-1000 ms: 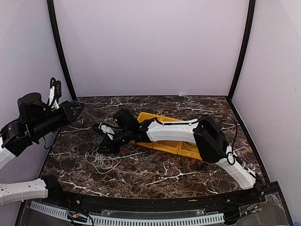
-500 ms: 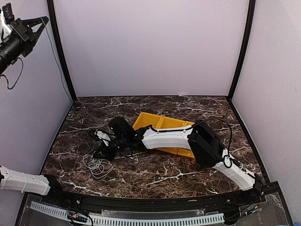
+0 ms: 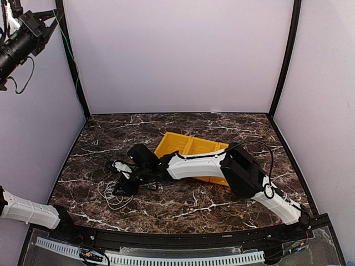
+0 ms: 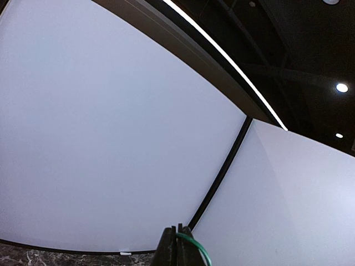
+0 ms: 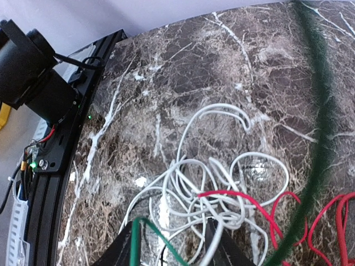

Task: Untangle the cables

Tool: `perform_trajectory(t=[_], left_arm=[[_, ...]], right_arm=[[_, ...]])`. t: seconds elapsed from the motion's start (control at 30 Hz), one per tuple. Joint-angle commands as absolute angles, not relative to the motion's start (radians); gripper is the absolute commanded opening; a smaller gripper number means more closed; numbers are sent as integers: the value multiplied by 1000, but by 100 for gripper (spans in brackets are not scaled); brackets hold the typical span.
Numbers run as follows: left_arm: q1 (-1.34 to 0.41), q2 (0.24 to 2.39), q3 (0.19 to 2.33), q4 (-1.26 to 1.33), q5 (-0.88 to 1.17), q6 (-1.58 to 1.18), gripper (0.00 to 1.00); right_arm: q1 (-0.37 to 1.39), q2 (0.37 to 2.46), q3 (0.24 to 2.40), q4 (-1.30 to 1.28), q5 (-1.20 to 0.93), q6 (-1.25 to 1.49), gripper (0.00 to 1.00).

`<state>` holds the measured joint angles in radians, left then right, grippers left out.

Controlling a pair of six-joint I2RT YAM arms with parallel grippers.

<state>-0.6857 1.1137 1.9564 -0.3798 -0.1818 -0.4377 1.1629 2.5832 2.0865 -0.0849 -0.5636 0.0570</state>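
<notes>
The cables lie tangled at the table's left. The white cable is a loose knot of loops, also seen from above. A red cable crosses its right side. My right gripper hovers low over this knot, open, with white strands running between its fingers. A thin green cable hangs in a slack curve from the upper left corner. My left gripper is up there, high above the table. Its tips are shut on the green cable.
A yellow bin lies behind the right arm's forearm. Black frame posts stand at the back corners. The table's front rail with its electronics lies left of the tangle in the right wrist view.
My left gripper has swung up to the top left corner, drawing the green cable up. The right gripper shifted slightly nearer, closed briefly, then opened.
</notes>
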Motion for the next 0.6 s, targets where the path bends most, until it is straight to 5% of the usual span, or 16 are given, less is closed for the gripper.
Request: perform_trajectory(t=[0.0,0.23,0.57], left_arm=[[-690,1029,1807,-337,-283,-361,0],[-690,829,1483,-281,-433,-354,0],[-690,771,1303,-357,-388,-395,0]], right_arm=[[1166,2463,2058,-172,-574,-68,46],[1148,2213,1926,-252,-483,-181,58],[1135,2111,2018,-317,-498,-161,56]])
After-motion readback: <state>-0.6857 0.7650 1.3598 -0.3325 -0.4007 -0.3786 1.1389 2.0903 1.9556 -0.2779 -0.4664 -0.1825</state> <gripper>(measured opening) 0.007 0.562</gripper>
